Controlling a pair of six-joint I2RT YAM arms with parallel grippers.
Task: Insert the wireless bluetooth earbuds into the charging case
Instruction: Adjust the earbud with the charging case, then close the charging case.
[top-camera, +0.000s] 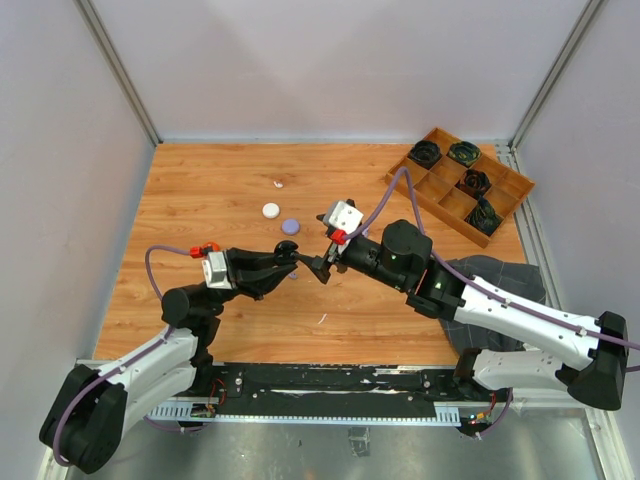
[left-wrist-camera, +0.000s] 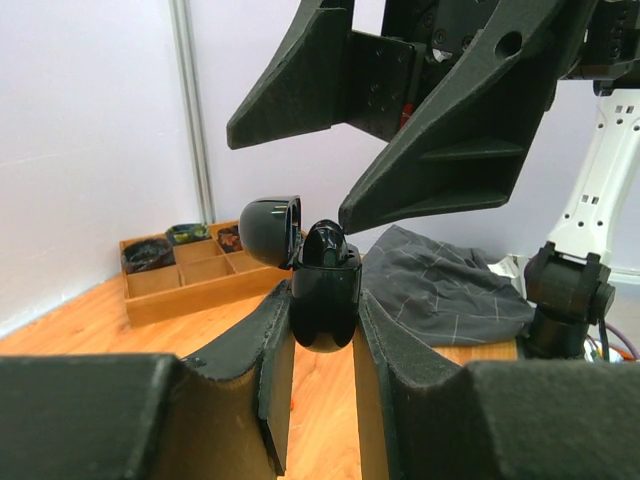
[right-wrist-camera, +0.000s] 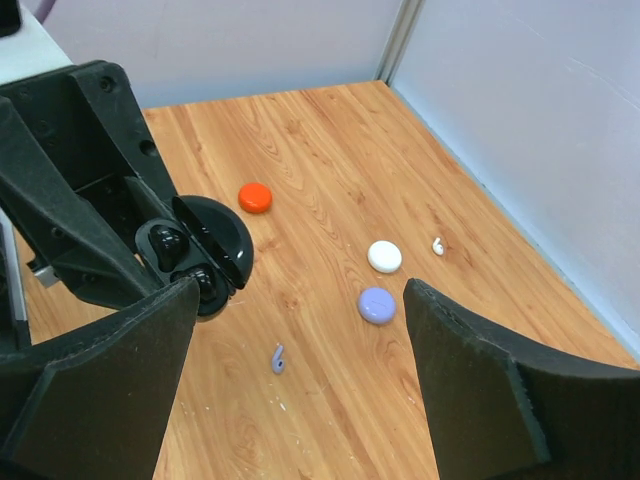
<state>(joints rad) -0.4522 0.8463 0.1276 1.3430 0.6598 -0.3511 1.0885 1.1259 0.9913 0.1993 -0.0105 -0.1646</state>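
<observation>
charging case (left-wrist-camera: 325, 285) | pinched by left gripper (left-wrist-camera: 323, 320) | right gripper (right-wrist-camera: 300, 290) spread, just beside

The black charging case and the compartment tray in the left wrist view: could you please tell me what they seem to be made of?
The charging case looks like glossy moulded plastic: a smooth black shell with soft highlights on its open lid. The tray looks like matt, light wood, perhaps plywood: flat tan boards with thin dividers and no shine.
</observation>
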